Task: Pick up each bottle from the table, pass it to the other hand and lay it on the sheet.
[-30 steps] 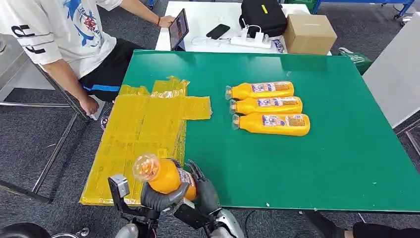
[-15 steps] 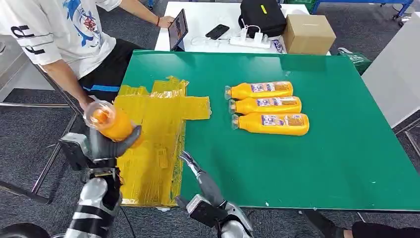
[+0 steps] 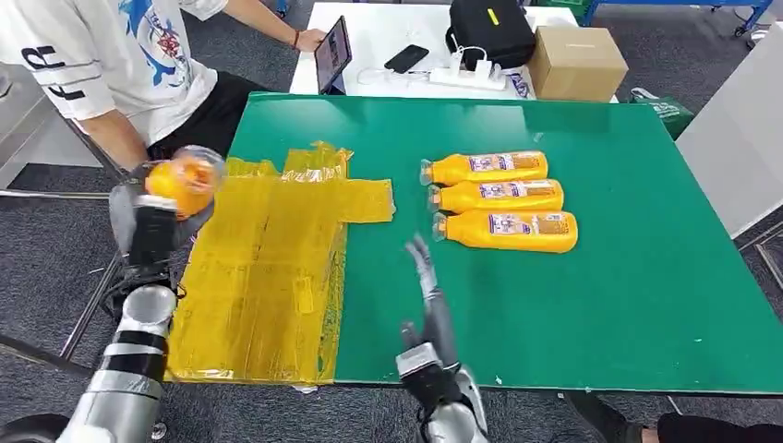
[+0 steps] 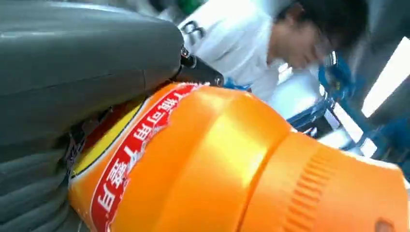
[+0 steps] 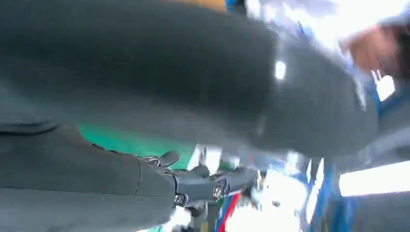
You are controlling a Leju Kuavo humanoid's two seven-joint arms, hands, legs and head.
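The left hand (image 3: 152,226) has swung outward past the sheet's (image 3: 268,268) left edge, gripping the bottle (image 3: 185,180) raised, off the green surface (image 3: 572,305). The right hand (image 3: 427,295) has lifted, fingers straight, empty.

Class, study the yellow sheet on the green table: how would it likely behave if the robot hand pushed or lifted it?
The yellow sheet looks thin and glossy, with wrinkles, so it would probably flop when lifted. Its creased far edge suggests a push would bunch it, not slide it. It probably weighs very little.
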